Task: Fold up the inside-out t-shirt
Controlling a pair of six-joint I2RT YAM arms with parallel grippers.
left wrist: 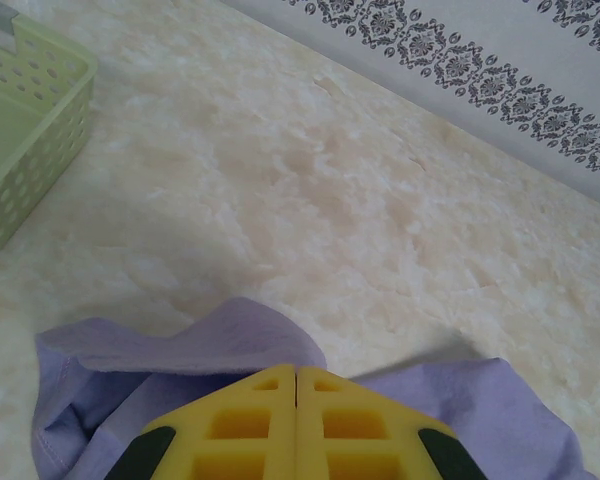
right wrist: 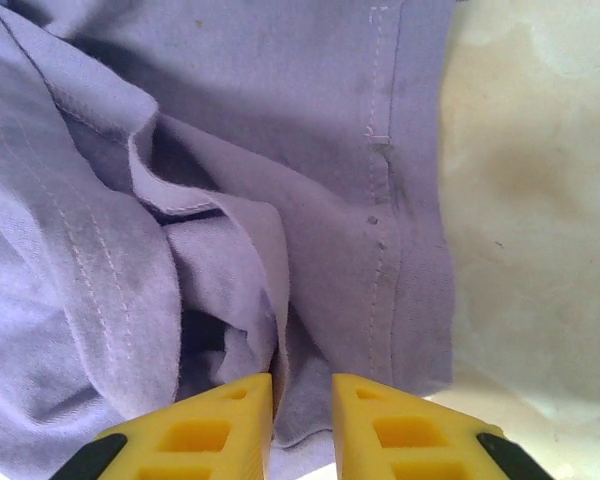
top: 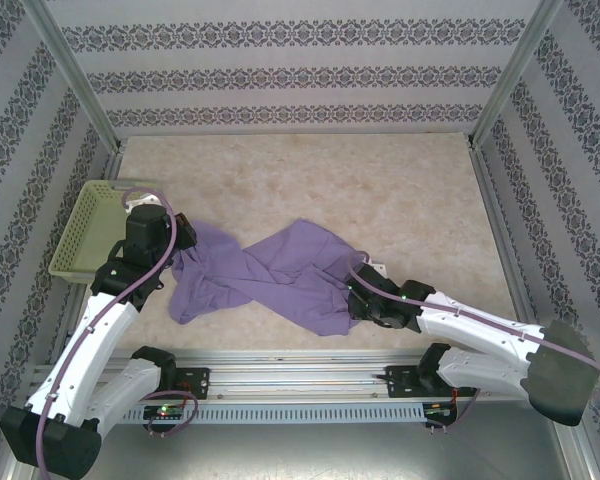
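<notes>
Fabric of the inside-out t-shirt [top: 270, 275], twisted mid-table between the arms, was judged soft and limp, best taken at seamed edges; the left gripper [left wrist: 297, 385] was pinched closed on it, the right gripper [right wrist: 302, 395] narrowed around a fold.

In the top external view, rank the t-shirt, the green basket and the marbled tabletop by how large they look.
1. Tabletop, by far the largest.
2. T-shirt, lying crumpled and twisted.
3. Basket, clearly smaller than the shirt, though the left arm covers part of it.

Overhead camera looks down the table [top: 310, 170]; both wrist cameras hover close.
</notes>
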